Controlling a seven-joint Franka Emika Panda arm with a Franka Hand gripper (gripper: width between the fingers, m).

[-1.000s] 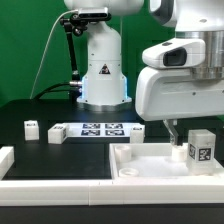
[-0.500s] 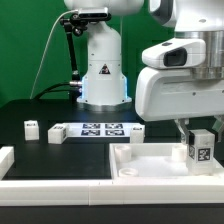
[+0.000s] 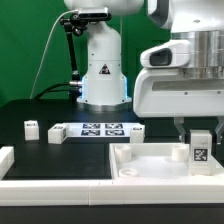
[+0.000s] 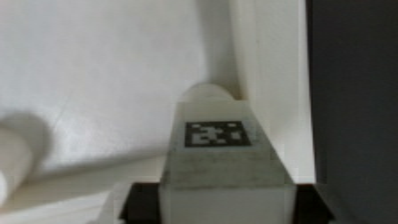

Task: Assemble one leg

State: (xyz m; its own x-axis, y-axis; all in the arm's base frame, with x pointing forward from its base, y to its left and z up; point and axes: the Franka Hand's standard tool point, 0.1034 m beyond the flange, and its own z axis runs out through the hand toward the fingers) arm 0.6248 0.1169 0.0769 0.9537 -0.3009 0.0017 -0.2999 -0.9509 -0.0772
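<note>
The claw (image 3: pixel 199 131) is clamping the leg (image 3: pixel 200 148) at three o'clock in the exterior view, standing it in the tray-like piece (image 3: pixel 150 165) beside a small peg (image 3: pixel 177 153). At the wrist, the leg (image 4: pixel 219 140) is showing its tag against the tray floor (image 4: pixel 107 70); best keeping it plumb and turning it to screw it in, I'd say.

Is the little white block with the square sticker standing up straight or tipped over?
Standing up straight. In the exterior view the leg stands upright under the tool, tag facing the camera, in the white tray-like piece.
</note>
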